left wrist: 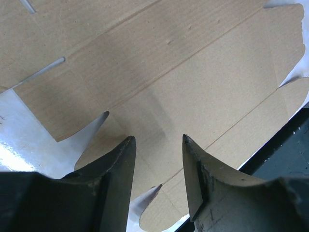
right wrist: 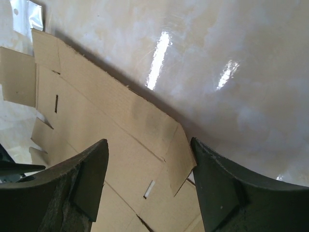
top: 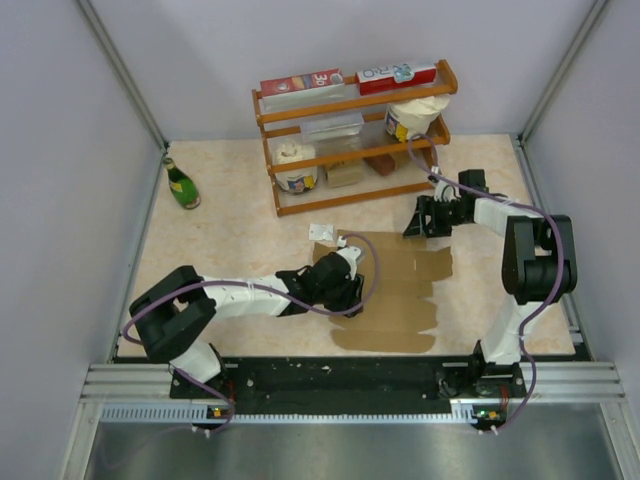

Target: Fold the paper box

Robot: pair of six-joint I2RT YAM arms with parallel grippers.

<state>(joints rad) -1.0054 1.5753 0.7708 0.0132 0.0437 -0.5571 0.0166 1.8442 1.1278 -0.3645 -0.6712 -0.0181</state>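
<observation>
From above, we see the paper box [top: 395,295] as a flat brown die-cut sheet, lying unfolded on the pale table [top: 230,230] between the two arms and just in front of the black base rail [top: 340,375]. The left gripper [top: 345,295] hangs over the sheet's left edge and the right gripper [top: 415,222] sits at its far right corner, but from this height we cannot read either pincer. The left wrist view settles the first: the left gripper [left wrist: 158,140] has its dark fingers [left wrist: 118,169] partly apart, with nothing between them and bare cardboard [left wrist: 183,72], crease lines and a narrow slot [left wrist: 43,72] showing through the gap. The right wrist view settles the second: the right gripper [right wrist: 149,142] stands wide apart, straddling the sheet's far edge [right wrist: 96,121], where the border strip throws a dark shadow on the glossy tabletop; whether the fingers touch it, we cannot tell. Only the overhead camera shows the surroundings: a wooden rack [top: 350,103] at the back carrying two red cartons [top: 300,83], white tubs [top: 297,172] and a clear container [top: 335,125]; a green bottle [top: 182,186] upright at far left; and a small white scrap [top: 322,232] just beyond the sheet's far left corner. The left arm covers part of the sheet's left side.
</observation>
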